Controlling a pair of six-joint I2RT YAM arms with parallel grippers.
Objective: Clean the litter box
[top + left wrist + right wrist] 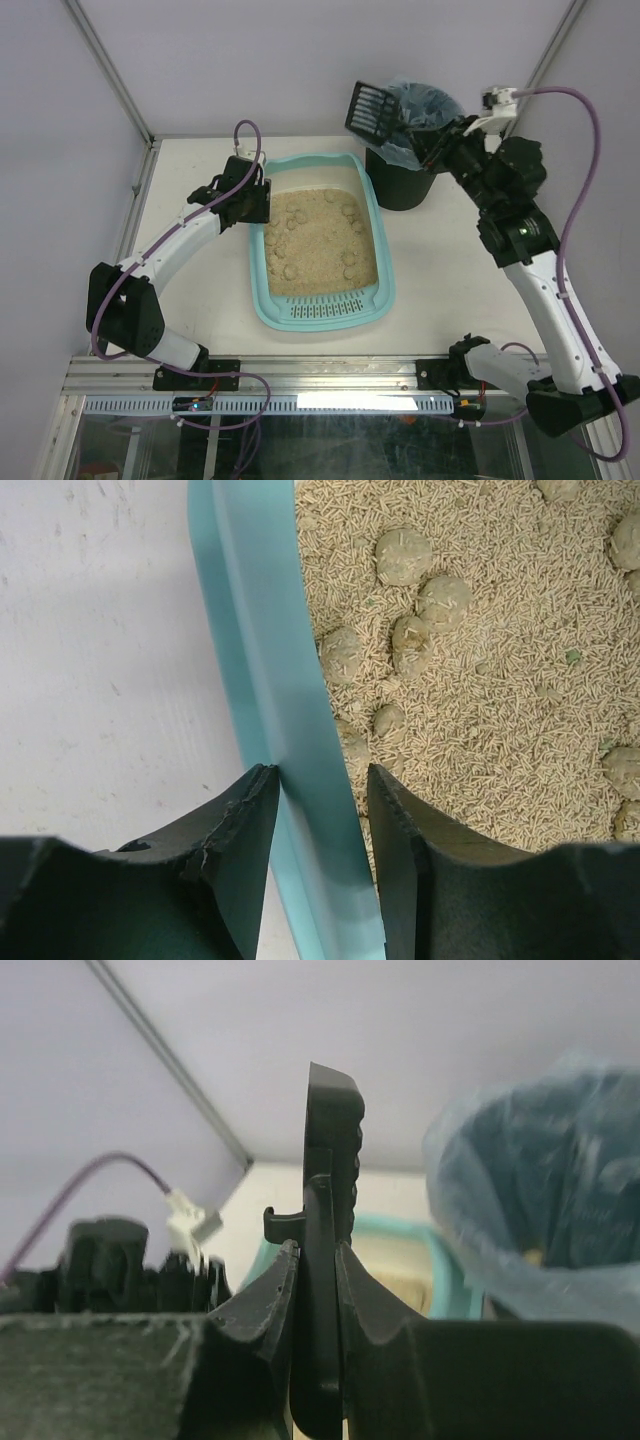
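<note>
1. Many clumps [350, 258] lie in the beige litter, scattered over both the left and right sides of the tray. By my judgement the cleaning is far from finished.
2. The litter box [320, 312] sits at the middle of the table, its slotted strip at 6 o'clock, toward the arm bases.
3. The left gripper [248, 200] straddles the box's rim at about 10 o'clock. One finger is outside and one over the litter, and whether they press the wall I cannot tell.
4. The right gripper [425, 140] is clenched on the handle of the black slotted scoop [370, 108]. It holds the scoop upright above the black bin [400, 185] at 1 o'clock of the box.
5. No clump shows on the scoop's blade, so I judge it empty.
6. What the blue bag liner [425, 100] contains is too blurred to tell.
7. What is left, as I judge it: bring the scoop to the litter, lift the clumps, and tip them into the bin, several times over.
</note>
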